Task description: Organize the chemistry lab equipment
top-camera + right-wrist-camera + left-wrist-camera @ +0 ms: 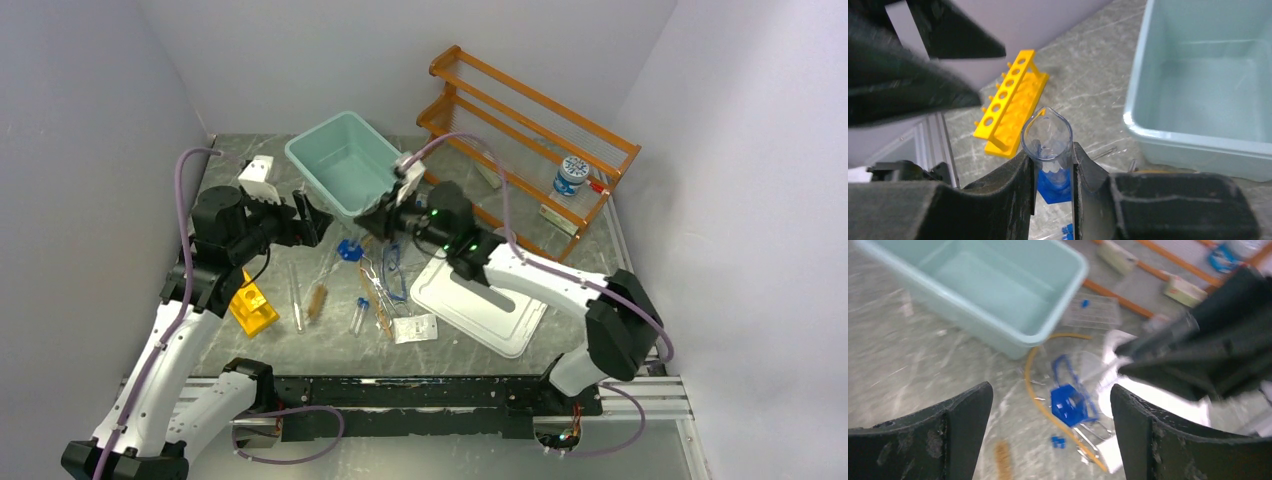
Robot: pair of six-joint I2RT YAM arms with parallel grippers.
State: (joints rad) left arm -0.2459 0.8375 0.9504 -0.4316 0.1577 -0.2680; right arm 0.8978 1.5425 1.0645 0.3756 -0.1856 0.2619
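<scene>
Nearest my bases, the yellow holed test-tube rack sits on the bench beside my left arm. Just right of it lie a loose glass tube, a brush and a blue-capped vial. A white tray lid lies under my right arm.

Farther in, the blue-framed goggles and a curl of amber rubber tubing lie side by side.

Above that clutter my left fingers stand wide apart with nothing between them. They point toward my right fingers, which are clamped on a clear glass tube, one pad on each side. Its open, lipped mouth faces my wrist, and it is clear of the bench.

Behind both sits a pale teal tub. At the far right stands the orange wooden shelf with a small jar on it.
</scene>
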